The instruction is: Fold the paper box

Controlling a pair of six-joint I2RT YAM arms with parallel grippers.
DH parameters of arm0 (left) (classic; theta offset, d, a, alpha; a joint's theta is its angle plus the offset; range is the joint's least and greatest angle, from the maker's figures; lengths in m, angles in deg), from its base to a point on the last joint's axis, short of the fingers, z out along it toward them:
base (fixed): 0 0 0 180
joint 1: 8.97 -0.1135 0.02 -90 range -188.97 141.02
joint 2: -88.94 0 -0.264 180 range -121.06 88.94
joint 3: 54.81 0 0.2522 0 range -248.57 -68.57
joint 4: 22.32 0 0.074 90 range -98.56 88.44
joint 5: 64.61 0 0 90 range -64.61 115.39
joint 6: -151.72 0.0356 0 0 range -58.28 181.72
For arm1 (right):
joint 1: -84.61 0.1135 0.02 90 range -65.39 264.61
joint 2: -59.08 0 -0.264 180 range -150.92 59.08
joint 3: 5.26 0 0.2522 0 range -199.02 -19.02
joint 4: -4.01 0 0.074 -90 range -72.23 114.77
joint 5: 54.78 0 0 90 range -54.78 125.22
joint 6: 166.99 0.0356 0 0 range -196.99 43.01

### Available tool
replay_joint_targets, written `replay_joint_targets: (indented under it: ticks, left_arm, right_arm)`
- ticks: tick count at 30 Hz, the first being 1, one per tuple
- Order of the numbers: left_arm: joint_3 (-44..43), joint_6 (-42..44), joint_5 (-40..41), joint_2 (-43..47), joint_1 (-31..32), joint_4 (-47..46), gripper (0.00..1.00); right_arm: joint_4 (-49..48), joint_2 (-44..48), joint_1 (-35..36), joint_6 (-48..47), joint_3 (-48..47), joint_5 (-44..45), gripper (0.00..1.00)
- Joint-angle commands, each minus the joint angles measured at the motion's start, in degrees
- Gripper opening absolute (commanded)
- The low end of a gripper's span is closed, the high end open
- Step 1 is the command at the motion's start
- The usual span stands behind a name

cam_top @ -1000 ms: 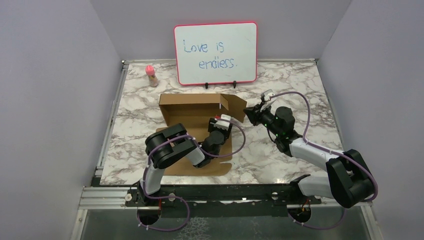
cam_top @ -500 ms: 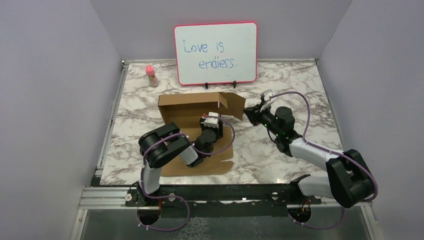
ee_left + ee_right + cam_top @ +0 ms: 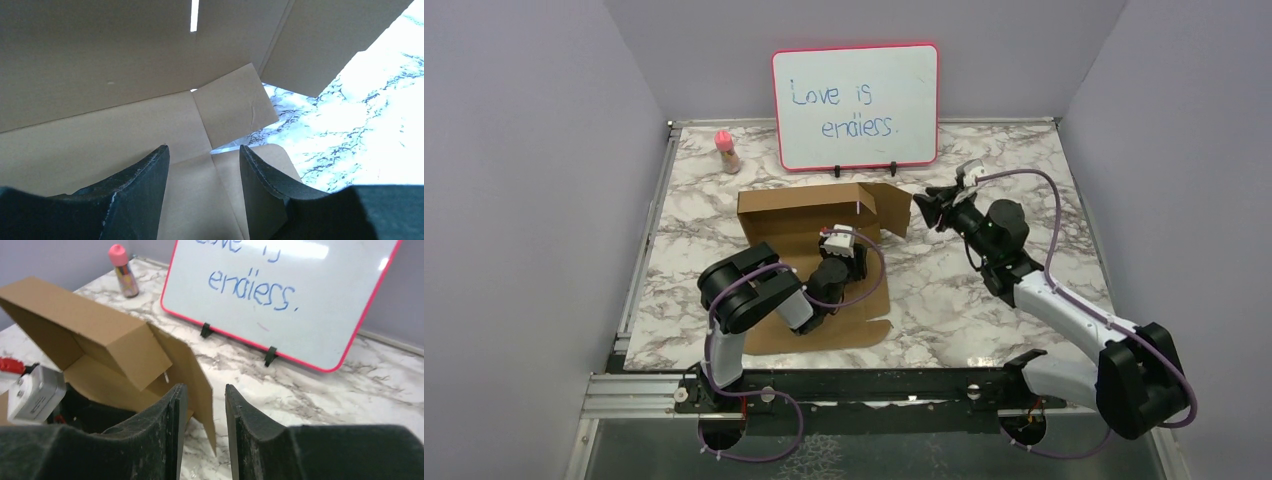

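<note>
Centre of the top view, the paper box [image 3: 809,215] sits on the desk [image 3: 1014,170] with its back wall and right side flap [image 3: 894,210] raised; your right gripper [image 3: 924,206] has just let that flap go and backed off upward, fingers slightly parted, empty; the flap stays up. Your left gripper [image 3: 202,152], spread and holding nothing, sits low inside the box; bare desk lies right; the whiteboard [image 3: 856,105] crowds behind.

The box [image 3: 809,212] lay left of the table's [image 3: 1024,170] centre. Behind it stood the whiteboard [image 3: 856,105], with the bottle [image 3: 725,150] to its left. The left gripper [image 3: 202,152] hung over the box's floor, before its back wall; the right gripper [image 3: 924,208] was just right of its side flap.
</note>
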Motion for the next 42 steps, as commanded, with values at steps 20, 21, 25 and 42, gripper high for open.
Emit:
replay_joint_targets:
  ticks: [20, 21, 25, 42]
  left_arm:
    - [-3.7, 11.0, -9.8, 0.3, -1.0, -0.1, 0.90]
    - [-4.0, 11.6, -9.6, 0.0, -1.0, 0.2, 0.91]
    - [-5.8, 13.5, -8.9, -1.6, -1.0, 2.0, 0.93]
    - [-9.0, 12.3, -2.9, -5.5, -1.1, 6.4, 0.83]
  right_arm:
    - [9.4, -26.8, -6.6, -6.6, -18.7, 2.1, 0.54]
    - [9.9, -27.9, -6.6, -6.9, -19.3, 1.5, 0.54]
    - [11.9, -31.5, -6.6, -7.4, -21.3, -2.3, 0.55]
    - [14.1, -36.4, -6.6, -5.2, -22.6, -15.5, 0.56]
